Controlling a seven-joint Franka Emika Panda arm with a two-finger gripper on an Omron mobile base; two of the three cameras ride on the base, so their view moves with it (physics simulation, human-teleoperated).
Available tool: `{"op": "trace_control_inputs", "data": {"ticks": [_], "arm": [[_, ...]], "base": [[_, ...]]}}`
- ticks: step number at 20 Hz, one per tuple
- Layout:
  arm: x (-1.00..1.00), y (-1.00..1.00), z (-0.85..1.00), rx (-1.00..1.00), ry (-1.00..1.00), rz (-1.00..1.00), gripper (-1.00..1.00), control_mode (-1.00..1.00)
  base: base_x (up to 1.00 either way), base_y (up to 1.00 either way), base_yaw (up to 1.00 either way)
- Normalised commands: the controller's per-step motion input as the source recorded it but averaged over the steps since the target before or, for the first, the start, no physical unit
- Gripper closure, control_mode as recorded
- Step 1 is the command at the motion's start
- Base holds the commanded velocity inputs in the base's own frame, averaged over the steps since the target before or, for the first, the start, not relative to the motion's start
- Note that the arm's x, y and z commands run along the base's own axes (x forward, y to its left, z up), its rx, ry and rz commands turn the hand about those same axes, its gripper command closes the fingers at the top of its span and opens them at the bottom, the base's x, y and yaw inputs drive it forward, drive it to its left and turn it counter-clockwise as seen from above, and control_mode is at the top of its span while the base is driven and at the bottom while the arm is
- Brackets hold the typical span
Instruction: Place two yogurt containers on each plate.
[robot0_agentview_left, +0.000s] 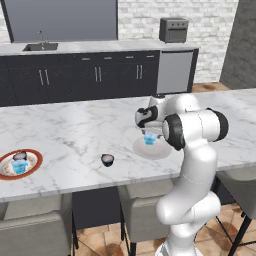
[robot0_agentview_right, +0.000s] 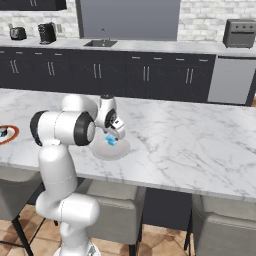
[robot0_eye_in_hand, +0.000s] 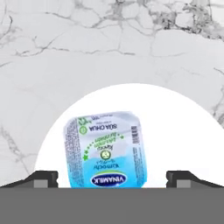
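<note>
From the left base view, the white marble counter (robot0_agentview_left: 75, 125) carries both plates near its front edge. The round white plate with a broad red-orange rim (robot0_agentview_left: 34, 156) sits toward the left end and holds a dark navy cup with a pale top (robot0_agentview_left: 20, 156) and a translucent light blue cup (robot0_agentview_left: 19, 167), so that plate looks complete. A second dark navy cup (robot0_agentview_left: 107, 159) stands alone on the marble between the plates, probably the last one to fetch. The plain pale grey-white plate (robot0_agentview_left: 152, 150) holds a light blue yogurt cup (robot0_agentview_left: 149, 138) under the hand.

From the right base view, the gripper (robot0_agentview_right: 114, 133) hangs just over that cup (robot0_agentview_right: 110, 140) on the plain plate (robot0_agentview_right: 120, 149).

In the hand view, the fingertips (robot0_eye_in_hand: 43, 178) stand spread, well clear of the cup's printed foil lid (robot0_eye_in_hand: 105, 148): released, nothing grasped, the cup resting on the plate (robot0_eye_in_hand: 183, 131).
</note>
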Motion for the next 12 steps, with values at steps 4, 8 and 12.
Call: {"op": "trace_control_inputs", "data": {"ticks": [4, 8, 12], "arm": [[-0.36, 0.03, 0.42, -0.04, -0.04, 0.0, -1.0, -1.0], [-0.56, 0.33, 0.42, 0.14, 0.07, 0.1, -1.0, -1.0], [-0.57, 0.46, 0.37, 0.14, 0.13, 0.11, -1.0, -1.0]], "base": [[0.0, 0.0, 0.0], [0.0, 0.0, 0.0], [0.0, 0.0, 0.0]]}}
